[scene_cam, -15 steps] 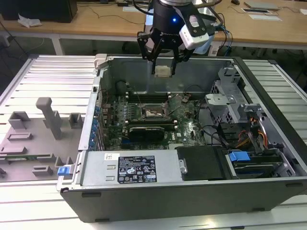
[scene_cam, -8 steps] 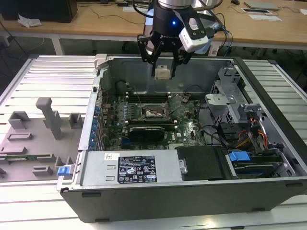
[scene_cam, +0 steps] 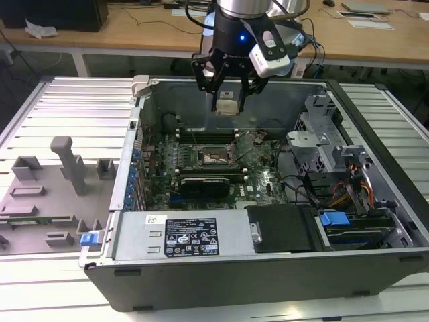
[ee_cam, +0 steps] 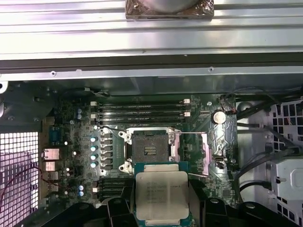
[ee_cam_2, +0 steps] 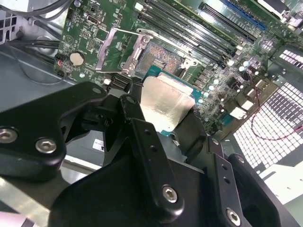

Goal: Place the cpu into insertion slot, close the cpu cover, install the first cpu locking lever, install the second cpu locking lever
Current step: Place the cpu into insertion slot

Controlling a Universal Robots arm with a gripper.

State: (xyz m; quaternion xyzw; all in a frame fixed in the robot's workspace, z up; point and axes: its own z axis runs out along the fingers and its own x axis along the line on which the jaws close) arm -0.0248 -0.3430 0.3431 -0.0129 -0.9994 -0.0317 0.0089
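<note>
The cpu hangs in the air, metal top upward, clamped at two opposite edges by the closed black fingers of the gripper; its other two edges are free. Under it the insertion slot lies uncovered, well apart from the chip, with free room between. The cpu cover stands swung open at one side of the slot. Long memory slots run near another side. Around the green motherboard rise the walls of the open computer case.
</note>
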